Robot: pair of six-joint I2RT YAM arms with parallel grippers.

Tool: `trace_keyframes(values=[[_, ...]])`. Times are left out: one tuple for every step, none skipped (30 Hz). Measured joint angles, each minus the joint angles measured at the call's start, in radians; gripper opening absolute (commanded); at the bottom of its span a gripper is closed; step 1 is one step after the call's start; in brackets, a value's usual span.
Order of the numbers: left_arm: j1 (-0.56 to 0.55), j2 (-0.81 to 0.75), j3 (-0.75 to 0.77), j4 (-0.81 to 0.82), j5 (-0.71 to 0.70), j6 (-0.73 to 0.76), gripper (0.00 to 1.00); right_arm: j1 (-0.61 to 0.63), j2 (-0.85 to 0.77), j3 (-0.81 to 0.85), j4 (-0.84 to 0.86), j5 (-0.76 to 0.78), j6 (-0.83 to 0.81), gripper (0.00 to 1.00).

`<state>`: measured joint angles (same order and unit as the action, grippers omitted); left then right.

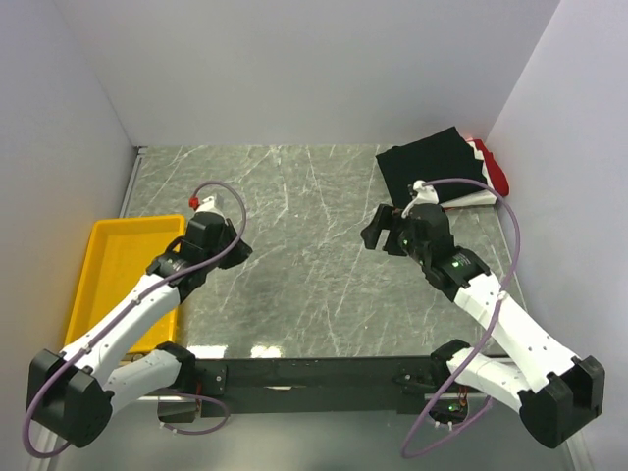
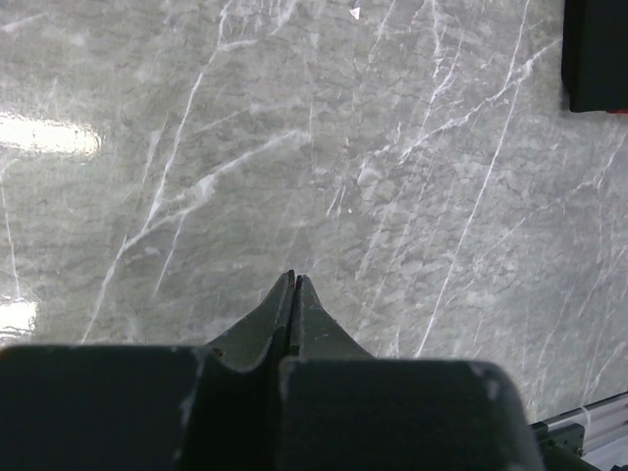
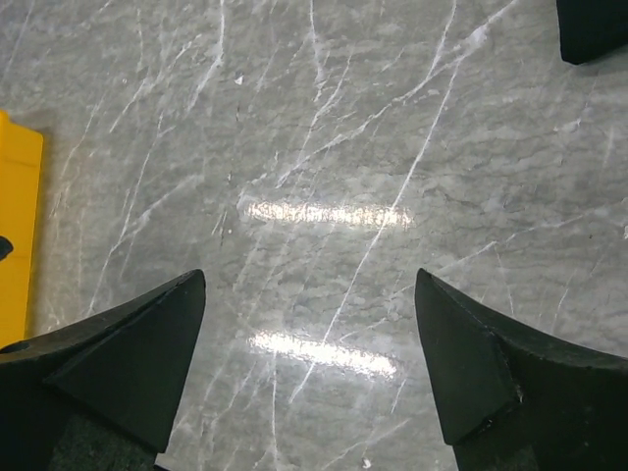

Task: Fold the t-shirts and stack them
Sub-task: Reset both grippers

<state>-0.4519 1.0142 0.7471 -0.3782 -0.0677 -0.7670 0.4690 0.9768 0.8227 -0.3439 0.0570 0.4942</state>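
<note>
A folded black t-shirt (image 1: 432, 167) lies on top of a stack at the table's far right corner. Red (image 1: 494, 169) and white (image 1: 475, 200) cloth show at the stack's right edge. A corner of the black shirt shows in the left wrist view (image 2: 599, 54) and in the right wrist view (image 3: 592, 27). My left gripper (image 1: 234, 238) is shut and empty over bare marble; its fingertips (image 2: 294, 280) meet. My right gripper (image 1: 378, 234) is open and empty over the table's middle, just below the stack; its jaws (image 3: 310, 285) stand wide apart.
A yellow plastic tray (image 1: 110, 257) sits at the table's left edge, beside my left arm; its edge shows in the right wrist view (image 3: 18, 226). White walls close the back and sides. The arm base rail (image 1: 314, 373) runs along the near edge.
</note>
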Motion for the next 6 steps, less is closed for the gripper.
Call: trace_keyframes(values=[[0.000,-0.003,-0.003,0.002,0.000,-0.002,0.01,0.000,-0.002,-0.003,0.000,0.003,0.000,0.93],[0.000,-0.009,-0.009,0.006,0.000,-0.006,0.01,0.000,-0.002,-0.005,0.000,0.005,0.000,0.93],[0.000,-0.013,-0.013,0.008,0.000,-0.006,0.01,0.000,-0.002,-0.006,-0.001,0.006,0.000,0.93],[0.000,-0.016,-0.013,0.008,0.000,-0.006,0.01,0.000,-0.002,-0.006,-0.001,0.006,0.000,0.93],[0.000,-0.018,-0.014,0.008,0.000,-0.006,0.01,0.000,-0.002,-0.006,-0.001,0.007,-0.001,0.93],[0.000,-0.018,-0.014,0.010,0.000,-0.006,0.01,0.000,-0.002,-0.006,-0.001,0.007,-0.001,0.93]])
